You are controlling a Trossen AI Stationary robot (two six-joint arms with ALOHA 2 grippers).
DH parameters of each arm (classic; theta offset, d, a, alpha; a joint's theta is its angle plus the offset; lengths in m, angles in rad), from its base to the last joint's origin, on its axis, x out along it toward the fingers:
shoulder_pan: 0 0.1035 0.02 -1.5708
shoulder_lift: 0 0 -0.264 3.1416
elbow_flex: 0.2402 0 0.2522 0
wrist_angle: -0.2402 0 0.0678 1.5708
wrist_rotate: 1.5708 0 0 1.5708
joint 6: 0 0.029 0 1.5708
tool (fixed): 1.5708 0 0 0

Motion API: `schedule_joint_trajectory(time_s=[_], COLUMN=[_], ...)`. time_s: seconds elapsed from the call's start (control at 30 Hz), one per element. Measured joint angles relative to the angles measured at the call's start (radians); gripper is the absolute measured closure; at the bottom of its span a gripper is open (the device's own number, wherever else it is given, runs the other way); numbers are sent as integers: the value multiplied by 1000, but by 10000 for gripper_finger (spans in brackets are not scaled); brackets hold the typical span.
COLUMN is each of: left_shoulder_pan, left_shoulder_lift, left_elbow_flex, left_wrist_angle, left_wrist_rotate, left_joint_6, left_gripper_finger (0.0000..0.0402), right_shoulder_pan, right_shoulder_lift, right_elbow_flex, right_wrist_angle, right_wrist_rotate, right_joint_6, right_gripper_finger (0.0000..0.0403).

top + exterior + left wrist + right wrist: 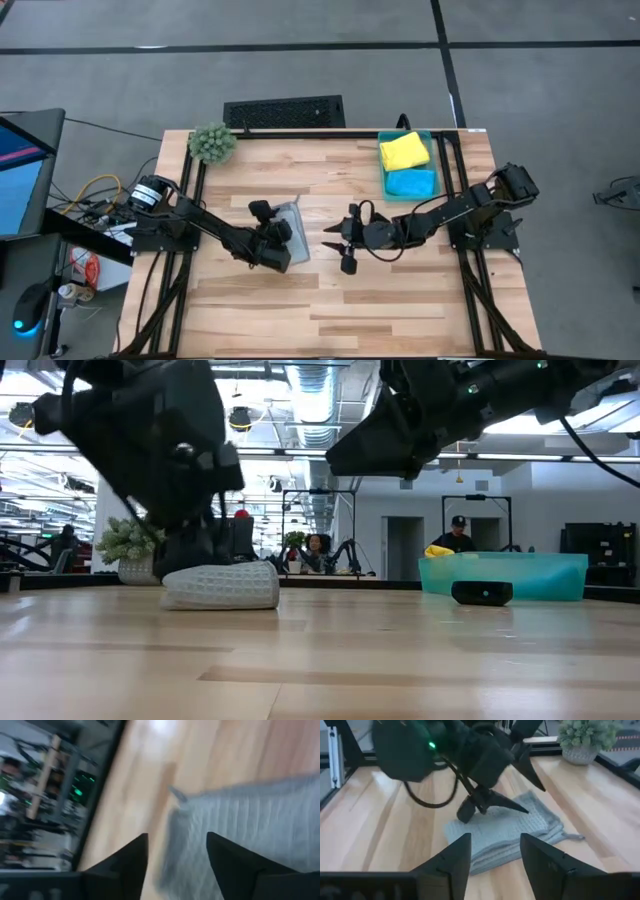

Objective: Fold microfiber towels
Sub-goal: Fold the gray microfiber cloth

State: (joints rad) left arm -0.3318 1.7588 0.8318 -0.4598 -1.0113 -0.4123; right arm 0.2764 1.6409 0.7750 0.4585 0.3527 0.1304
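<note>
Mid-fold on the pale grey towel [291,232] at table centre — left gripper [512,795] spread just over it, right gripper [338,248] spread too, held just beside, pinching nothing — next probably needed a clean edge grab to finish the fold.

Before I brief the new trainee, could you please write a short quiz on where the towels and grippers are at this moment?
1. True or false: the yellow towel lies in the bin.
2. Which towel is right at the left gripper? A: blue towel. B: grey towel. C: green towel.
3. Fill in: the fingers of the right gripper are ____.

Key: 1 true. 2 B. 3 open.
</note>
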Motion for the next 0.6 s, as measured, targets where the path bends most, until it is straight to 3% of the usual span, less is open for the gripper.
schedule_joint_trajectory(time_s=[0.13, 0.33, 0.47, 0.6], left_shoulder_pan=[-18, -28, -115, -215], left_shoulder_lift=[-1, -9, -96, -188], left_elbow_flex=[43, 74, 119, 86], left_wrist_angle=[-4, -25, -17, 45], left_wrist_rotate=[-50, -11, -16, -32], left_joint_6=[61, 38, 7, -63], left_gripper_finger=[181, 166, 171, 180], right_shoulder_pan=[-46, -148, -222, -293], right_shoulder_lift=[0, 0, 0, 49], right_elbow_flex=[0, 0, 0, 0], right_wrist_angle=[20, 60, 61, 134], right_wrist_rotate=[-5, -88, -177, -253], right_joint_6=[-34, -49, -100, -113], right_gripper_finger=[204, 208, 215, 225])
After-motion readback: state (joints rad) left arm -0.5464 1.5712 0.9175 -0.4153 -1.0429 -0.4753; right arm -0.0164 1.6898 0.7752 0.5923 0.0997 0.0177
